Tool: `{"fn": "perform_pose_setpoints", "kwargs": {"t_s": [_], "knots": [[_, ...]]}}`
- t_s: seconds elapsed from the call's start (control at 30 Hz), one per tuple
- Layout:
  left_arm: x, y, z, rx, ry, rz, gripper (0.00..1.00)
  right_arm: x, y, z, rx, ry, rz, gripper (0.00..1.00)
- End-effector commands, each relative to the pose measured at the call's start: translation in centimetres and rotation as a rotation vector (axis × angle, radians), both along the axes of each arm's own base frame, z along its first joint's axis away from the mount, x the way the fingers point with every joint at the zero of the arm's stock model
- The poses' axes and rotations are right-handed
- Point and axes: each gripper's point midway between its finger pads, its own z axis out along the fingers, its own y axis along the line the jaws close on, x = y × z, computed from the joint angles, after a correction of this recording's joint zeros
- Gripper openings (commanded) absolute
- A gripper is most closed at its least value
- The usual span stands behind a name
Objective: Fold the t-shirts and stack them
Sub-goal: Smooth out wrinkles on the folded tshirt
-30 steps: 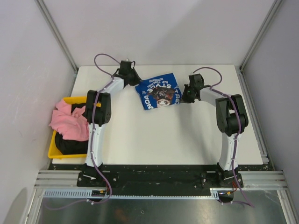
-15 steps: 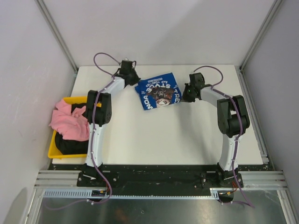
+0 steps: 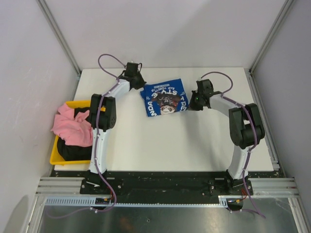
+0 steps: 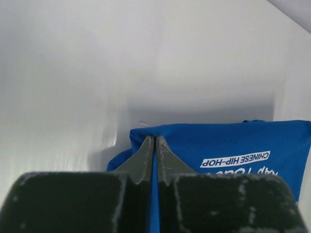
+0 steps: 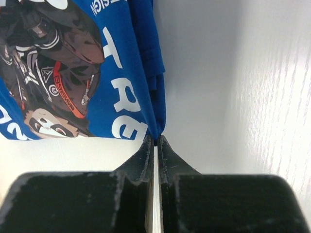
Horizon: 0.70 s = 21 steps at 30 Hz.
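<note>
The royal-blue t-shirt (image 3: 165,97), folded small with white lettering and a printed figure on top, lies at the back middle of the table. My left gripper (image 3: 141,86) is shut on its left corner; in the left wrist view blue cloth (image 4: 218,145) runs between the jaws of that gripper (image 4: 155,138). My right gripper (image 3: 191,103) is shut on the shirt's right corner (image 5: 146,97), pinched at the tips of that gripper (image 5: 155,138). The pink t-shirt (image 3: 73,124) and the black t-shirt (image 3: 73,149) lie bunched in the bin.
A yellow plastic bin (image 3: 55,155) stands at the table's left edge beside the left arm. White walls with metal frame rails enclose the table (image 3: 160,145) on the left, back and right.
The blue shirt has turned and shifted slightly toward the front, now lying straighter. My right gripper has moved forward with its corner; the left gripper has barely moved.
</note>
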Motion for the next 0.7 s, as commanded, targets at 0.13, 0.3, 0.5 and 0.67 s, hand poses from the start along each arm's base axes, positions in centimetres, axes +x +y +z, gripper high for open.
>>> {"fn": "perform_pose_setpoints", "kwargs": {"t_s": [0.13,0.3,0.5,0.67], "knots": [[-2.1,-0.1,5.9,-0.024,-0.064,-0.089,0.35,-6.2,1.5,-0.5,0.007,0.101,-0.02,0.0],[-7.1,-0.7,7.4,-0.071,-0.025,-0.172,0.5,-10.6,1.9,-0.7,0.007,0.149,-0.049,0.0],[-14.9,-3.1,6.7,-0.118,0.058,-0.318,0.49,-15.5,0.6,0.4,-0.036,0.144,-0.079,0.0],[-19.4,-6.8,5.9,-0.17,0.119,-0.463,0.45,-18.9,-2.4,0.6,-0.091,0.142,-0.126,0.0]]}}
